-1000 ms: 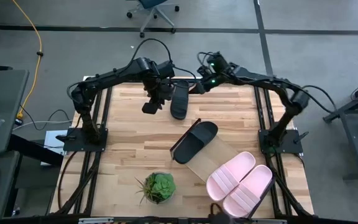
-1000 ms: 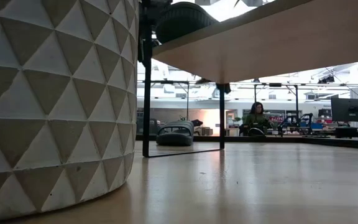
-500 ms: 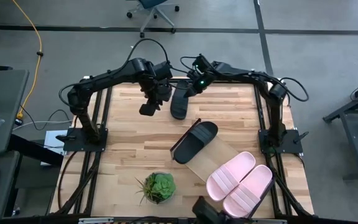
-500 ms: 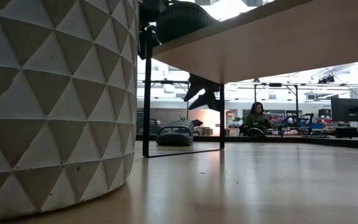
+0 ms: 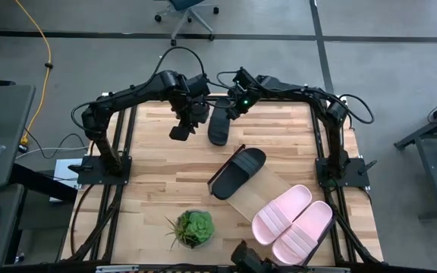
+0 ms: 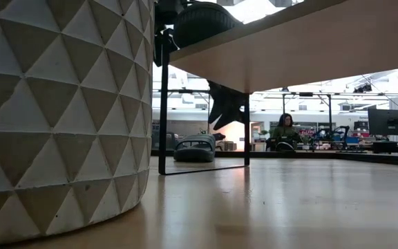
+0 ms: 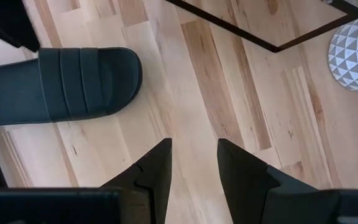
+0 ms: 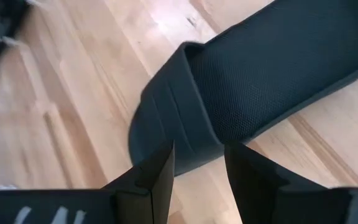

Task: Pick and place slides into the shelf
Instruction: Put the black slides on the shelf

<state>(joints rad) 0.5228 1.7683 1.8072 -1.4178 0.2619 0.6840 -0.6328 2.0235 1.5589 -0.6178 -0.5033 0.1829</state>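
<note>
Table [image 5: 158,163] of light planks. On it the shelf [image 5: 260,189], lying diagonal toward the near right, carries three slides: one black slide [image 5: 237,171] on its far-left end, two pink slides [image 5: 293,221] on the near-right end. Potted plant [image 5: 192,227] sits near-left of the shelf, in a white faceted pot [image 6: 61,111].

Last slide, the loose black slide [image 5: 219,120], lies on the table at the far edge, between my two arms, well apart from the shelf.

My right claw [image 5: 231,106] hangs just over that slide's strap; in the right wrist view my fingers [image 8: 151,177] are spread apart, empty, straddling the ribbed strap [image 8: 185,118] from above. My left claw [image 5: 182,130] waits just left of the slide, parted, nothing held, fingers [image 7: 157,168] over bare wood.

Risks, my guess: strap is soft, so a shallow pinch could slip and drop the slide. Left claw sits close, so lifting could clip it. Free room on the shelf is tight between black and pink slides; a sloppy drop could knock one off or hang over the black frame.
</note>
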